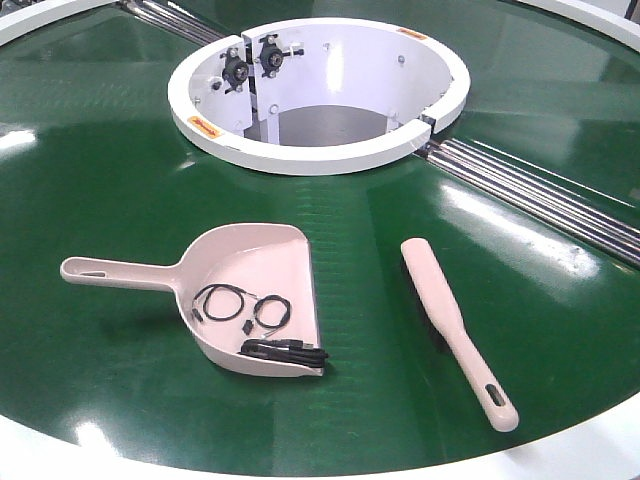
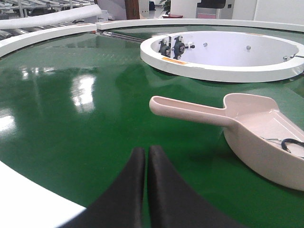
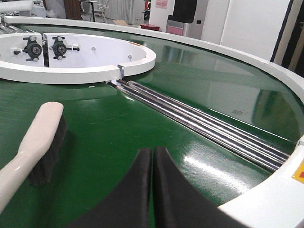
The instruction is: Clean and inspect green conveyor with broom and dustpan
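Observation:
The green conveyor [image 1: 120, 180] fills the front view, its white hub opening [image 1: 320, 90] at the top middle. The pale beige dustpan [image 1: 262, 262] lies on the belt, handle pointing left, with coiled black cables [image 1: 245, 310] inside it. To its right lies the broom [image 1: 450, 320], bristles down, slotted handle end toward the near edge. Neither gripper shows in the front view. My left gripper [image 2: 146, 151] is shut and empty over the belt, near the dustpan [image 2: 251, 126] handle. My right gripper [image 3: 152, 152] is shut and empty, to the right of the broom [image 3: 35, 137].
Metal rollers [image 1: 540, 195] run from the hub toward the right edge, also close ahead of the right gripper as rollers [image 3: 199, 118]. The conveyor's white outer rim [image 1: 560, 455] borders the near side. Two black bearing fittings [image 1: 255, 62] sit inside the hub.

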Action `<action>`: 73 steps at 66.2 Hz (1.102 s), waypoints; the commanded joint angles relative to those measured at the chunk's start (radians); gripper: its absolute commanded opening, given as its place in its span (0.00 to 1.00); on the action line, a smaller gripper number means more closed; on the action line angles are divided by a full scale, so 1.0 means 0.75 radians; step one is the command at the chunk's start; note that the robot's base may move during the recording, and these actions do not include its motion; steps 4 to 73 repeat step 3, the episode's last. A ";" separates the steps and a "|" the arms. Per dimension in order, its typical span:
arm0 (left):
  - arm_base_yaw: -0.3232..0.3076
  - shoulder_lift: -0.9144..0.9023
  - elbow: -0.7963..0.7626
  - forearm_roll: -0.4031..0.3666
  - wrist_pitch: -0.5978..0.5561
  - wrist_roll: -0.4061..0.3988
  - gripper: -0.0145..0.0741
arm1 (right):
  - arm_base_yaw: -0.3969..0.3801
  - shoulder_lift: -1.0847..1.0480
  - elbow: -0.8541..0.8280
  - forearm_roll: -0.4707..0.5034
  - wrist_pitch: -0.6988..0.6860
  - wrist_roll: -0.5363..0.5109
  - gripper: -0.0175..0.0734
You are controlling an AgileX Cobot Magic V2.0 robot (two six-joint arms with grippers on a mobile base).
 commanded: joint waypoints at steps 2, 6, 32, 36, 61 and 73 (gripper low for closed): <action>0.001 -0.019 0.022 -0.007 -0.091 -0.011 0.16 | -0.009 -0.009 0.025 -0.012 -0.108 -0.003 0.19; 0.001 -0.019 0.022 -0.007 -0.091 -0.011 0.16 | -0.009 -0.009 0.025 -0.012 -0.108 -0.003 0.19; 0.001 -0.019 0.022 -0.007 -0.091 -0.011 0.16 | -0.009 -0.009 0.025 -0.012 -0.108 -0.003 0.19; 0.001 -0.019 0.022 -0.007 -0.091 -0.011 0.16 | -0.009 -0.009 0.025 -0.012 -0.108 -0.003 0.19; 0.001 -0.019 0.022 -0.007 -0.091 -0.011 0.16 | -0.009 -0.009 0.025 -0.012 -0.108 -0.003 0.19; 0.001 -0.019 0.022 -0.007 -0.091 -0.011 0.16 | -0.009 -0.009 0.025 -0.012 -0.108 -0.003 0.19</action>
